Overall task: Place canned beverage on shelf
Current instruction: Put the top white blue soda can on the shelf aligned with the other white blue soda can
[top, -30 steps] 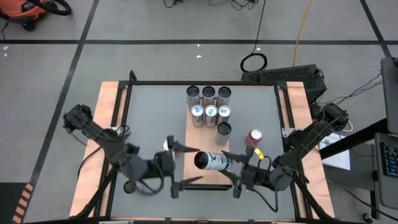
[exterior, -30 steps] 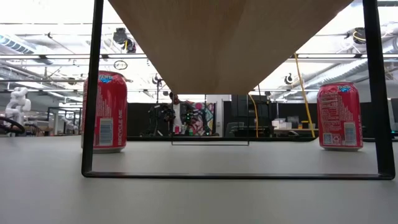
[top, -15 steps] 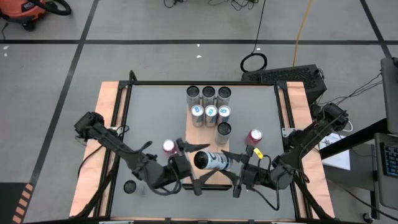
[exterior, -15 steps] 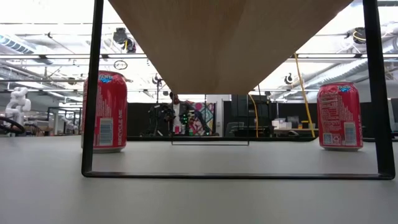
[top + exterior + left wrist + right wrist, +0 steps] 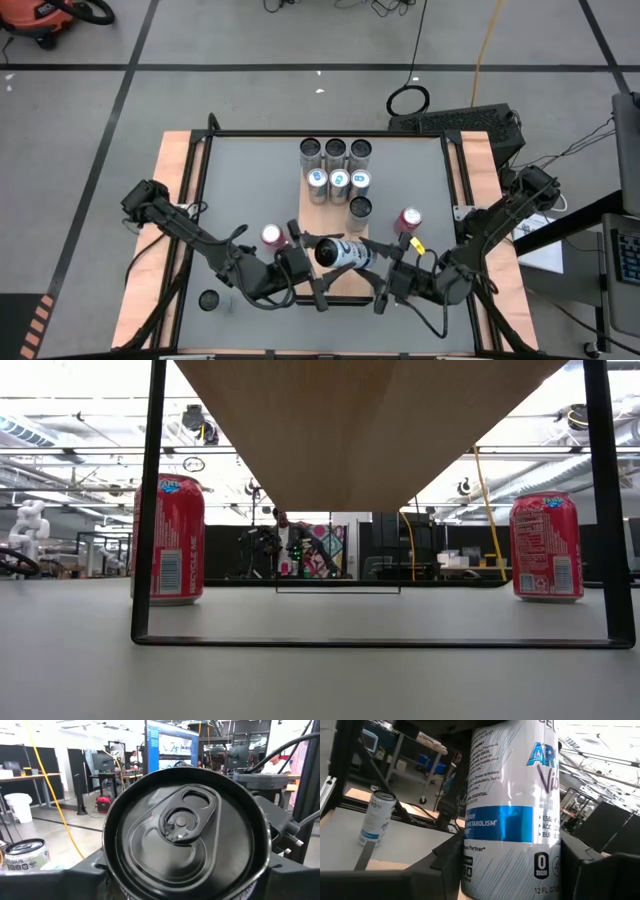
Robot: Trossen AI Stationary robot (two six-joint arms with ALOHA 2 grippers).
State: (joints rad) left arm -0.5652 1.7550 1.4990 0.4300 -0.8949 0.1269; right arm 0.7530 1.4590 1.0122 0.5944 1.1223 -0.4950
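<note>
Over the shelf [image 5: 332, 215], the white can [image 5: 341, 254] lies sideways, gripped between the right gripper [image 5: 377, 275] jaws. The left gripper [image 5: 310, 268] has just reached its top end, jaws narrowing around it; a handover looks underway.

Left end effector [image 5: 322, 270] and right end effector [image 5: 372, 270] facing each other, both clamped, arms raised

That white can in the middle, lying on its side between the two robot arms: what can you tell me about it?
The white can is a tall, slim metal drink can with blue lettering and a blue band; its dark top has an unopened pull tab. It is held sideways above the shelf. The right gripper clamps its body, fingers on both sides. The left gripper sits at its top end, jaws around it and touching it.
</note>
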